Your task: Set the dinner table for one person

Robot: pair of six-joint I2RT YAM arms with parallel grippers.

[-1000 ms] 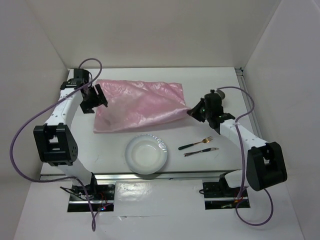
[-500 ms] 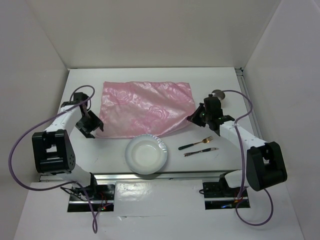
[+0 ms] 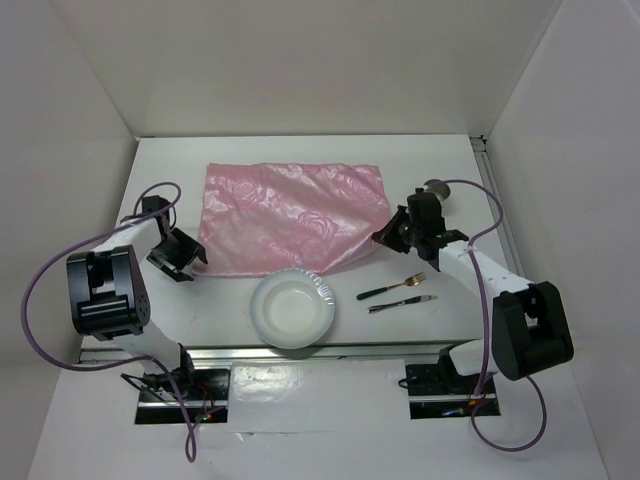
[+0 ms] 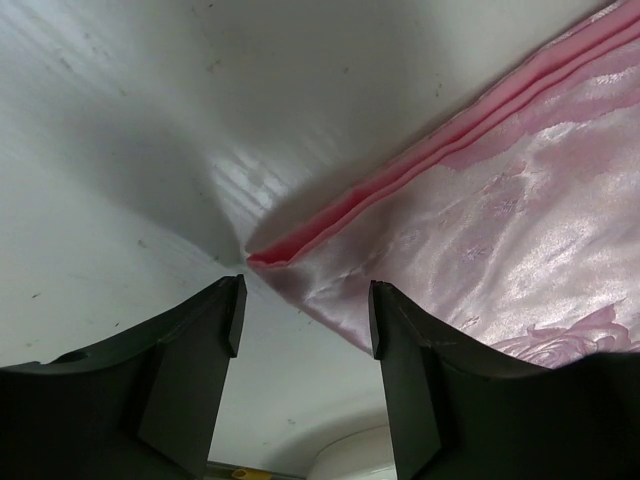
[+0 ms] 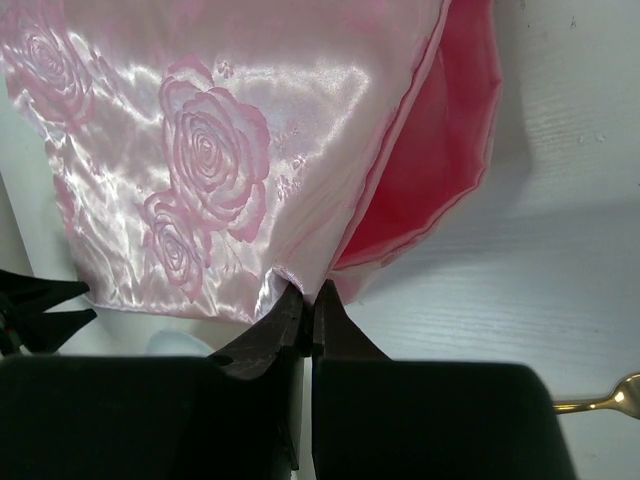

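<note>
The pink rose-patterned cloth (image 3: pixel 290 215) lies spread on the white dinner table (image 3: pixel 300 150). My right gripper (image 3: pixel 384 238) is shut on the cloth's near right corner (image 5: pixel 300 270), which is lifted a little so the folded layers gape open. My left gripper (image 3: pixel 188 262) is open and empty just off the cloth's near left corner (image 4: pixel 262 257), which lies flat on the table between and beyond the fingers. A white plate (image 3: pixel 291 308) sits at the near middle, touching the cloth's near edge. A gold fork (image 3: pixel 392 287) and a knife (image 3: pixel 400 304) lie right of the plate.
Metal rails run along the table's near edge (image 3: pixel 380 348) and right edge (image 3: pixel 500 210). The plate's rim (image 4: pixel 350 462) shows at the bottom of the left wrist view. The fork's tines (image 5: pixel 615 398) show at the right edge of the right wrist view.
The cloth has shifted a little toward me and right. My left gripper has come down and drawn back toward me. My right gripper has stayed shut on its corner.
</note>
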